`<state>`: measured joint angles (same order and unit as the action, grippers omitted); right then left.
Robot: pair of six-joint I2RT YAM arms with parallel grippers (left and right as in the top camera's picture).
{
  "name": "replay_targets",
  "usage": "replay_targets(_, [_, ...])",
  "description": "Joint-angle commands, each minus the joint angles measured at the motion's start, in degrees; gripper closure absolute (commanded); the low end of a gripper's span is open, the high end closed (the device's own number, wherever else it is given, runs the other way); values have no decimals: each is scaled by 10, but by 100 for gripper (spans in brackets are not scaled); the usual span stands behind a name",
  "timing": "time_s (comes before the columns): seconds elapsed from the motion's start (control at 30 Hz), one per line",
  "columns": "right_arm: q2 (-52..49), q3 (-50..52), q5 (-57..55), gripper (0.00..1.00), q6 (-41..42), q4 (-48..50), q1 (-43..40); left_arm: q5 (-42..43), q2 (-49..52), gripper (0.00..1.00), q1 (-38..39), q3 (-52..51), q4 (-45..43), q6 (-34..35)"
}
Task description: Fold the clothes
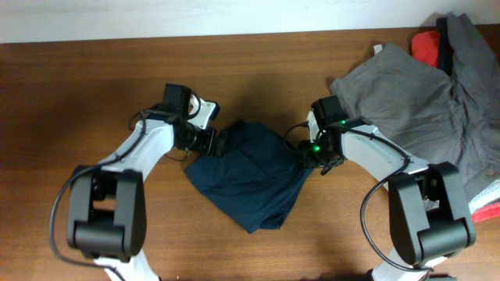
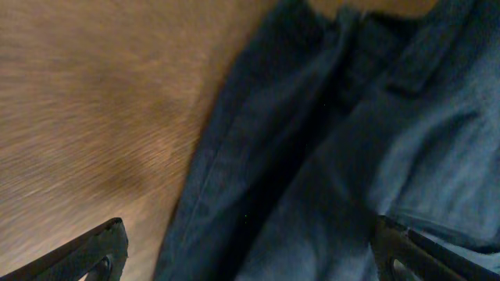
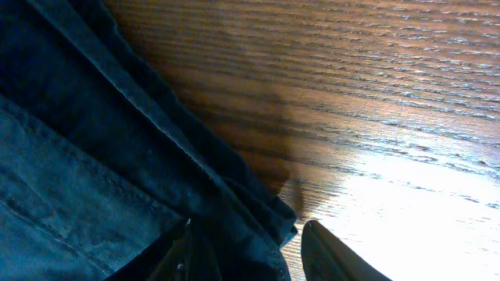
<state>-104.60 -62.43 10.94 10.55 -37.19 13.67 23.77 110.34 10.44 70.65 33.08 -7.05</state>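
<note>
One pair of navy shorts [image 1: 250,176] lies rumpled in the middle of the table [image 1: 78,94], between our two arms. We judge it light, limp and thin. It will sag and slide on the wood instead of holding a crease, so it wants a hold at two spread points on a stitched edge, where the doubled fabric gives the pads something to bite.

The cloth is dark blue with a matte weave and visible seams. It is bunched into overlapping folds, with one corner pointing toward us.

Our left gripper [image 2: 248,238] hangs low over the shorts' left edge, its fingers [image 2: 98,251] spread wide, one over wood and one over cloth. Our right gripper [image 3: 248,238] sits at the right hem, its fingers [image 3: 332,257] apart and straddling the hem's thick fold, with a sliver of wood showing beside it, so it is not pinching. A grey pile [image 1: 398,94] and a red piece [image 1: 426,45] wait far right.
</note>
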Motion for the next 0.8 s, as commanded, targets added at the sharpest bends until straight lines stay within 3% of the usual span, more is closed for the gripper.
replay_targets(0.0, [-8, 6, -11, 51, 3, -1, -2, 106, 46, 1, 0, 23, 2, -66])
replay_targets(0.17, [-8, 6, -11, 51, 3, -1, -2, 189, 91, 11, 10, 23, 35, -68])
replay_targets(0.2, [-8, 6, -11, 51, 3, -1, -2, 188, 96, 23, 13, 23, 38, -73])
replay_targets(0.27, [-8, 6, -11, 51, 3, -2, -2, 186, 106, 37, 18, 23, 42, -81])
replay_targets(0.3, [-8, 6, -11, 51, 3, -3, -2, 184, 107, 51, 18, 23, 42, -81])
replay_targets(0.37, [-8, 6, -11, 51, 3, -10, -2, 184, 108, 92, 18, 23, 39, -94])
replay_targets(0.4, [-8, 6, -11, 51, 3, -13, -2, 184, 108, 98, 18, 24, 38, -94])
replay_targets(0.53, [1, -10, -30, 52, 3, -57, -9, 150, 103, 99, 0, 47, 60, -92])
replay_targets(0.67, [34, -72, -76, 53, 3, -137, -33, -25, 73, 99, -44, 83, 106, -17])
replay_targets(0.77, [66, -128, -98, 52, 2, -193, -54, -105, 44, 99, -93, 100, 116, 29])
